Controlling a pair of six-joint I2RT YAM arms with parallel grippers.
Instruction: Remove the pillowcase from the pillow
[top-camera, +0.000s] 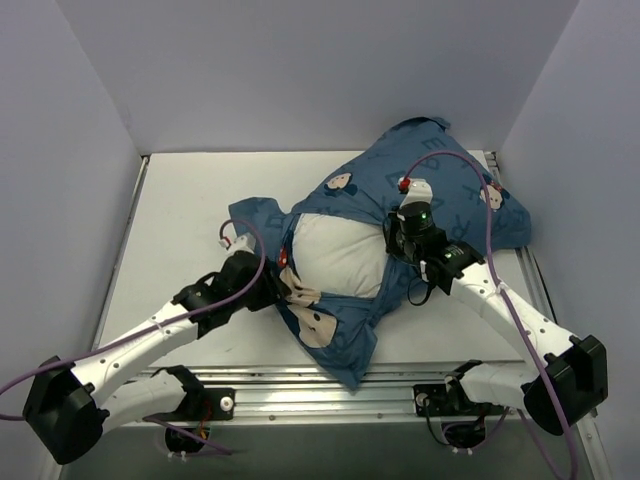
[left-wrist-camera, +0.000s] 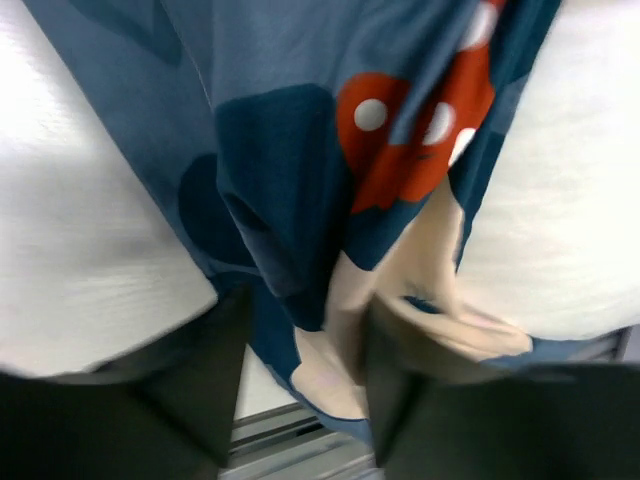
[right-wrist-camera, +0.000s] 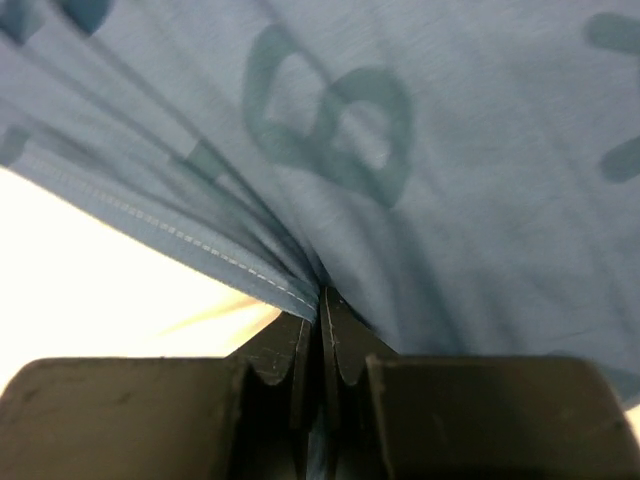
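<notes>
The blue printed pillowcase (top-camera: 450, 190) lies bunched across the table's middle and right. The white pillow (top-camera: 335, 255) bulges out of its opening. My left gripper (top-camera: 278, 290) sits at the case's left edge. In the left wrist view its jaws (left-wrist-camera: 305, 310) stand apart, with loose blue and beige fabric and the red polka-dot bow (left-wrist-camera: 410, 140) hanging between them; white pillow (left-wrist-camera: 560, 200) shows at the right. My right gripper (top-camera: 393, 238) is at the opening's right side. In the right wrist view it (right-wrist-camera: 320, 295) is shut on the stitched hem of the pillowcase (right-wrist-camera: 420, 180), with the pillow (right-wrist-camera: 90, 270) just below it.
The grey table (top-camera: 180, 230) is boxed in by pale walls at the left, back and right. Metal rails (top-camera: 330, 385) run along the near edge between the arm bases. Purple cables loop over both arms. The pillowcase's lower corner hangs onto the rails.
</notes>
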